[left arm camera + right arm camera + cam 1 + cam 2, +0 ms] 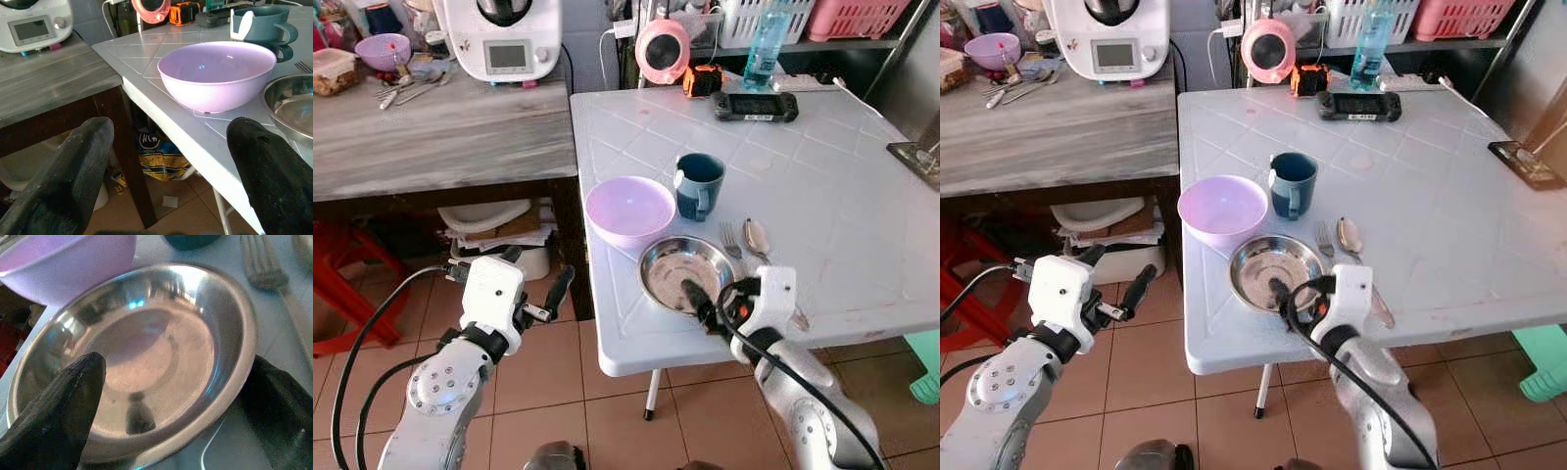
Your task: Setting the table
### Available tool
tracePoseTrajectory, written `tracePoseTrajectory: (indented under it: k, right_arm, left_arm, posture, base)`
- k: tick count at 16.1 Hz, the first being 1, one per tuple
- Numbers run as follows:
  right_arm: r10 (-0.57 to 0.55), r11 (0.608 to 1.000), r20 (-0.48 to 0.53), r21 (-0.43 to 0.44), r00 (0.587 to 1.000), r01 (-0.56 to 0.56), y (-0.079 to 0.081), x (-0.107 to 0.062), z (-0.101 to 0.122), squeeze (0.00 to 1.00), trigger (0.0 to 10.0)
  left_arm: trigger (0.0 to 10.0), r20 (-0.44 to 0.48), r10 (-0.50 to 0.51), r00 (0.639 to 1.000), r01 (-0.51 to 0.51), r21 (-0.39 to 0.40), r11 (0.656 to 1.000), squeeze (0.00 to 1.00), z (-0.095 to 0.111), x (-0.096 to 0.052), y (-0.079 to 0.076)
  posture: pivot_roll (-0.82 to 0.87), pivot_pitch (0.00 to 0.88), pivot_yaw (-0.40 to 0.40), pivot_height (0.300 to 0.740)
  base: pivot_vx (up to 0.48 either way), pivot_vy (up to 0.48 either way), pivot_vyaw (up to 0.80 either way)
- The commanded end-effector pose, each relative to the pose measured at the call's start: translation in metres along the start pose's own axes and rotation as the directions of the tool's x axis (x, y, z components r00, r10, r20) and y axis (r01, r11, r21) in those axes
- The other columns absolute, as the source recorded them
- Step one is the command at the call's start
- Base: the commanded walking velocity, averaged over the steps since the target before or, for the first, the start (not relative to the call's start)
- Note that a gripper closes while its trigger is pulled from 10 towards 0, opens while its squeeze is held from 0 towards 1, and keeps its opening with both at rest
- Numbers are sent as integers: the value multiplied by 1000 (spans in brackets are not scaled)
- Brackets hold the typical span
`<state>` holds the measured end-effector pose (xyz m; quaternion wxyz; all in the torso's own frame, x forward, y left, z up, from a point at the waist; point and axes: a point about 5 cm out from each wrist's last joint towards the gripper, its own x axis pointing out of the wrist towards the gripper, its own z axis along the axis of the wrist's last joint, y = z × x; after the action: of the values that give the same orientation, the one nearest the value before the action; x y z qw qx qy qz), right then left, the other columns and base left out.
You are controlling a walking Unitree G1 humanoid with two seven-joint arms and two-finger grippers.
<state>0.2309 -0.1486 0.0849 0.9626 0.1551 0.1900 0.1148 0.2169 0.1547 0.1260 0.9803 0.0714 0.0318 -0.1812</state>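
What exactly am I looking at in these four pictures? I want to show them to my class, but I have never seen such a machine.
This is a humanoid robot setting a table. The two wide pictures come from cameras on its head, looking down; the two close ones come from cameras on its wrists, looking along its black fingers. On the white table stand a purple bowl, a blue mug and a steel plate, with a fork and spoon beside it. The right gripper is at the plate's near rim, one finger inside and one outside; whether it grips is unclear. The left gripper hangs open off the table's edge, holding nothing.
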Motion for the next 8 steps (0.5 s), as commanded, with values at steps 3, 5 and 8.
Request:
tracePoseTrajectory:
  k: [3,5,8]
  right_arm:
    - [-23,995,-30,95,999,26,-3,-2,-5,0,0]
    - [-28,982,-55,185,998,37,-5,-2,-7,0,0]
    - [-17,975,-80,220,997,34,-5,-2,-10,0,0]
  left_arm:
    - [10000,10,-31,999,31,20,999,0,4,1,-1]
    - [10000,19,-99,995,98,45,994,0,6,0,-5]
    - [10000,19,-162,987,161,30,987,0,5,-2,-6]
  posture:
    - [22,15,2,740]
    - [20,14,7,740]
    - [18,8,7,740]
  base:
    - [0,0,0]
    - [0,0,0]
    - [0,0,0]
